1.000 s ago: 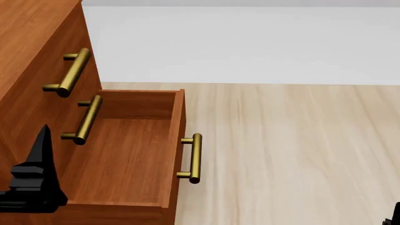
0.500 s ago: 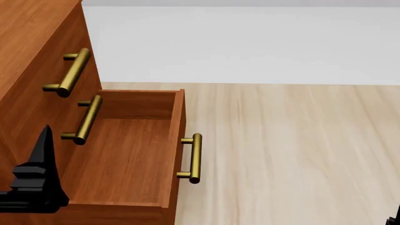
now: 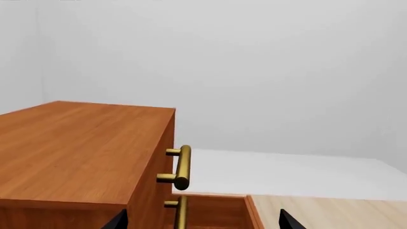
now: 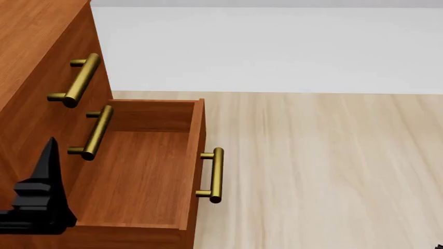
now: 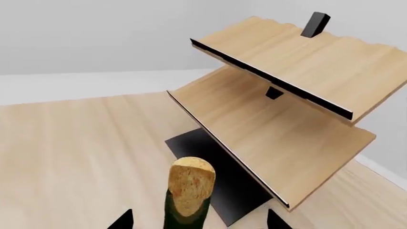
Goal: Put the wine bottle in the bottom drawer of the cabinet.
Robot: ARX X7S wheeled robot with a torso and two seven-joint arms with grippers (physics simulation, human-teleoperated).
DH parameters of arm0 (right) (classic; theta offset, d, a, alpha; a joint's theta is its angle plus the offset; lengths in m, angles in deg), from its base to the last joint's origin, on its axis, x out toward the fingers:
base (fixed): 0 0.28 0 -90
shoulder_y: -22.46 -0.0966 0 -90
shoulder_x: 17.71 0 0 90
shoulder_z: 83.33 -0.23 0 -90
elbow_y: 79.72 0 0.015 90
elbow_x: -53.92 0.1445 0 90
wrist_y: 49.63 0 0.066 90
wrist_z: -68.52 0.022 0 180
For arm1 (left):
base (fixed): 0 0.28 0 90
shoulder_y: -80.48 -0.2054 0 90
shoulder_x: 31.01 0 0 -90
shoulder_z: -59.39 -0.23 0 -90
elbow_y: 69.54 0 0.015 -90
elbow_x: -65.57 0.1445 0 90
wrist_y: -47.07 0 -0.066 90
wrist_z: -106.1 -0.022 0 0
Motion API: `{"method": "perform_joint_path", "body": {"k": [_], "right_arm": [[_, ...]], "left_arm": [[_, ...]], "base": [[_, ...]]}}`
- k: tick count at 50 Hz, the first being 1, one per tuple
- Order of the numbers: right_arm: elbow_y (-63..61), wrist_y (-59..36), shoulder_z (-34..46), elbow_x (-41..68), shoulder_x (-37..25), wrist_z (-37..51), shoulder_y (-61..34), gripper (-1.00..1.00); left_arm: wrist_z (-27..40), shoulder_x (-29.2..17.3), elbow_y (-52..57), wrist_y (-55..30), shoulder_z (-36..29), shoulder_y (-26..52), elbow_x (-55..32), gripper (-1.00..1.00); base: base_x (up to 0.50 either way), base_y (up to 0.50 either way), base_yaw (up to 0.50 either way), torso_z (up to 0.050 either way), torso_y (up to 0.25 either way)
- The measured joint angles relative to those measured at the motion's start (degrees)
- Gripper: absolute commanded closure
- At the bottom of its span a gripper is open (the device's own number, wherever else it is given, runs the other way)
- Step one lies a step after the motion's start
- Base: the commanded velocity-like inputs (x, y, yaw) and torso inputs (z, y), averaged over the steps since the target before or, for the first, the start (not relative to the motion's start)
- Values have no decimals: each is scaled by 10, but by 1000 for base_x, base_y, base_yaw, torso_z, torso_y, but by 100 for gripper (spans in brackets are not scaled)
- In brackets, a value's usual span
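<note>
Wine bottle: glass, judged heavy, slippery, fragile; grip body below neck; both grippers' closure could not be told

One cabinet, one open bottom drawer, three brass handles, one wine bottle, one light-wood rack.

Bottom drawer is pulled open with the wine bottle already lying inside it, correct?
Not quite. The bottom drawer is pulled open, but the head view shows it empty. The wine bottle, cork up, appears in the right wrist view between the right end effector fingertips, near the pale wooden rack.
</note>
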Motion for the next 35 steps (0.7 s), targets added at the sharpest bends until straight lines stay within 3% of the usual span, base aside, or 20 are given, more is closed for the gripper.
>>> {"method": "perform_joint_path", "body": {"k": [22,23,35], "right_arm": [[39,-3,18,-11,0,-11,-40,-100],[40,-4,19,-11,0,-12,-41,100],[38,-6,23,4,-1,-17,-50,100]], "left_arm": [[0,4,-7,0,-9,9,3,-100],[0,4,-7,0,-9,9,3,-100],[2,3,-6,1,-10,10,2,-100]], "base": [[0,0,0,0,0],[0,0,0,0,0],[0,0,0,0,0]]}}
